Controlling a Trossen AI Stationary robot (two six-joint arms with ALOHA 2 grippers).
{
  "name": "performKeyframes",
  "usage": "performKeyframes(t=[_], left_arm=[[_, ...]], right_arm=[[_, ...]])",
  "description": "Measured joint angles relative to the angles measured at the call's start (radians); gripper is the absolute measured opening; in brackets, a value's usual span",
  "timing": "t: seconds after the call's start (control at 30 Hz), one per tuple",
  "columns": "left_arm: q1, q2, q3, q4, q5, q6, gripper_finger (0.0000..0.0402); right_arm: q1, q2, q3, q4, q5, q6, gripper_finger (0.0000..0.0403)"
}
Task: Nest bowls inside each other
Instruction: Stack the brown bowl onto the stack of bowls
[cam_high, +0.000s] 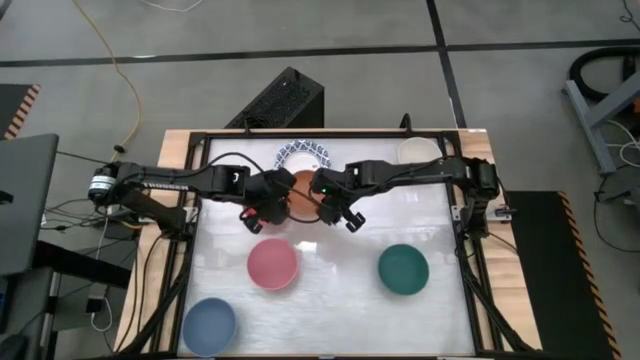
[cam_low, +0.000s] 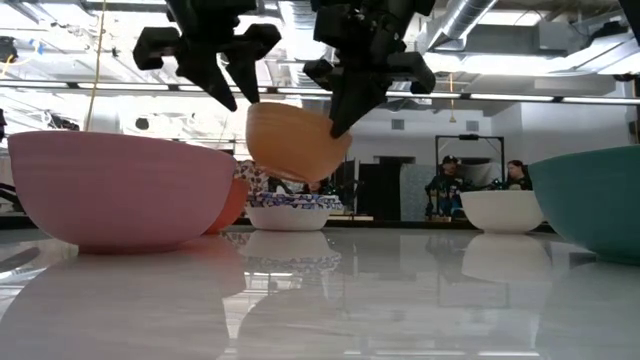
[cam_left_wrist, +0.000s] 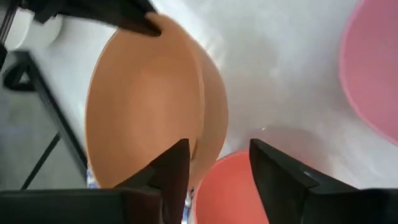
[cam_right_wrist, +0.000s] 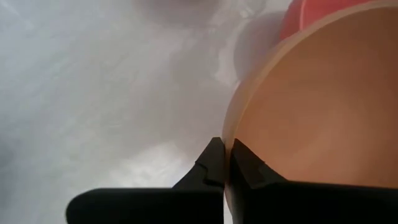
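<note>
The orange bowl (cam_low: 295, 140) hangs tilted above the table, to the right of the red bowl (cam_left_wrist: 233, 190), with my right gripper (cam_right_wrist: 227, 163) shut on its rim. My left gripper (cam_left_wrist: 217, 168) stands open at the opposite side of that rim, one finger close beside it. On the table rest the pink bowl (cam_high: 272, 263), the dark green bowl (cam_high: 403, 269), the blue bowl (cam_high: 209, 325), a white bowl with a blue-patterned rim (cam_high: 303, 153) and the cream bowl (cam_high: 418, 150). My right gripper pinches the orange bowl's rim (cam_right_wrist: 231, 134), one finger inside the bowl and one outside, slanting down from above. The bowl is lifted clear of the table and hangs tilted below the fingers. My left gripper's finger (cam_left_wrist: 177, 168) stands right by the rim (cam_left_wrist: 198, 134); whether it touches I cannot tell.
The pink bowl (cam_low: 125, 190) stands near and to the left of the held bowl, the green one (cam_low: 600, 200) to the right. A black frame (cam_high: 190, 215) runs around the white tabletop. Bare tabletop (cam_high: 335, 310) lies between the near bowls.
</note>
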Motion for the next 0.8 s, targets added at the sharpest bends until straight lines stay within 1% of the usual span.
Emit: performKeyframes(t=[0.17,0.27,0.33,0.4,0.57,0.8], left_arm=[[-0.025,0.000,0.000,-0.027,-0.167,-0.095,0.0171],[-0.035,0.000,-0.001,-0.050,-0.277,-0.187,0.0172],[-0.039,0.000,-0.001,-0.078,-0.331,-0.245,0.0172],[-0.039,-0.007,-0.001,-0.115,-0.335,-0.295,0.0172],[-0.034,-0.084,-0.001,-0.171,-0.248,-0.381,0.0167],[-0.001,-0.309,-0.002,-0.152,-0.235,-0.491,0.0149]], right_arm=[[-0.032,0.000,0.000,-0.006,0.000,0.008,0.0011],[-0.053,0.000,0.000,-0.006,0.001,0.008,0.0011],[-0.068,0.000,0.008,-0.013,0.001,0.008,0.0011],[-0.079,0.000,0.020,-0.009,0.001,0.008,0.0012],[-0.102,0.000,0.042,-0.010,0.001,0.007,0.0012],[-0.141,0.000,0.043,-0.005,0.004,0.003,0.0013]])
